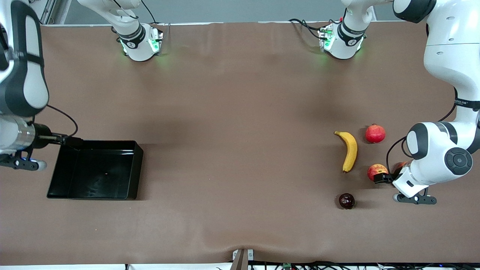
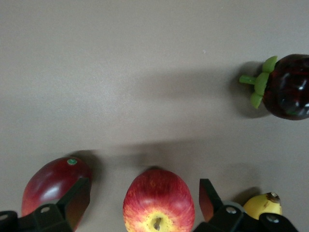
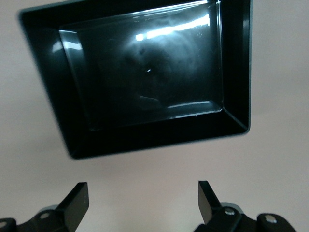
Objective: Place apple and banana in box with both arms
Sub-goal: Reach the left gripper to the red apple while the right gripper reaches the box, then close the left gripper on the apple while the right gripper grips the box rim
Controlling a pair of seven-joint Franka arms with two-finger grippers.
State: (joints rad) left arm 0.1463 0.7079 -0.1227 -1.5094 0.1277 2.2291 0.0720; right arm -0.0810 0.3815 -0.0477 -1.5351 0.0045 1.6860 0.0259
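Black fingers of the left gripper (image 2: 145,205) stand wide apart, one on each side of the apple (image 2: 158,200), holding nothing yet. The left wrist view shows bare gaps between both fingers and the fruit's skin.

Crowding is the main hazard. One finger (image 2: 72,200) sits just beside, perhaps touching, the mango (image 2: 50,186); the other finger (image 2: 207,200) has the banana's (image 1: 350,150) tip close at its outer face. Judgement: if the fingers close off-centre, the apple, being round and smooth, could squirt out across the desk (image 1: 232,112), or a finger could shove the mango or roll the banana out of its present lie.

- Front view: the apple sits between banana and mango at the left arm's end of the desk.
- Pomegranate (image 1: 375,134) lies farther from the front camera than the apple.
- Mangosteen (image 1: 347,201) lies nearer that camera, well apart, unlikely to be disturbed.

Right gripper (image 3: 142,205) moves with fingers spread wide and empty, over the desk just beside the box (image 3: 72,111), at the right arm's end.

- Box is empty, glossy, light-looking. Judgement: a descending finger catching its low wall could tip or slide it.
- Fruits and box are well apart, so a long carry awaits; a shallow pinch on the apple risks a drop midway.
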